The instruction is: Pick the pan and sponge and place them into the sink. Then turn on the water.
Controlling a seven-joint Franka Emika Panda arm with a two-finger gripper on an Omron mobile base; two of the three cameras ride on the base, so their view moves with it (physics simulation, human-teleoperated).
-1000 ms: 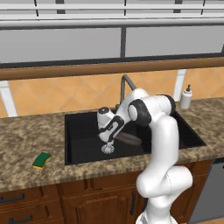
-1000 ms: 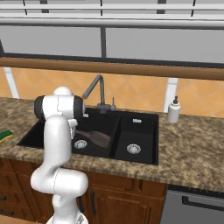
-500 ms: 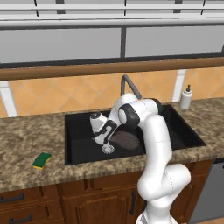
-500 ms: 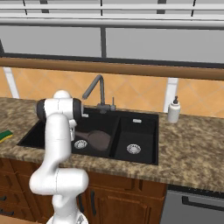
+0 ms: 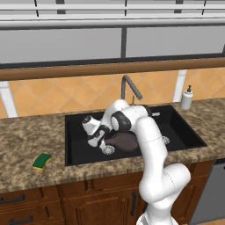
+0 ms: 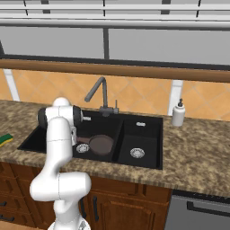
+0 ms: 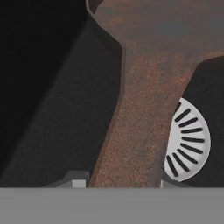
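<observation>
My claw (image 5: pixel 102 141) is still closed around the pan (image 5: pixel 125 141) handle; the pan is being lowered into the sink (image 5: pixel 184 129), and the sponge (image 5: pixel 42 161) on the counter (image 5: pixel 26 145) comes next.

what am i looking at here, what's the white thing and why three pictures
It is a white robot arm working at a kitchen sink. Two pictures come from cameras behind the arm, on its left and right. The third comes from a camera on its hand. The gripper is low in the wide basin, its fingers on either side of the brown frying pan's handle, above a silver drain; it still grips the handle. The pan is being lowered into the basin. A green sponge waits on the counter.
</observation>
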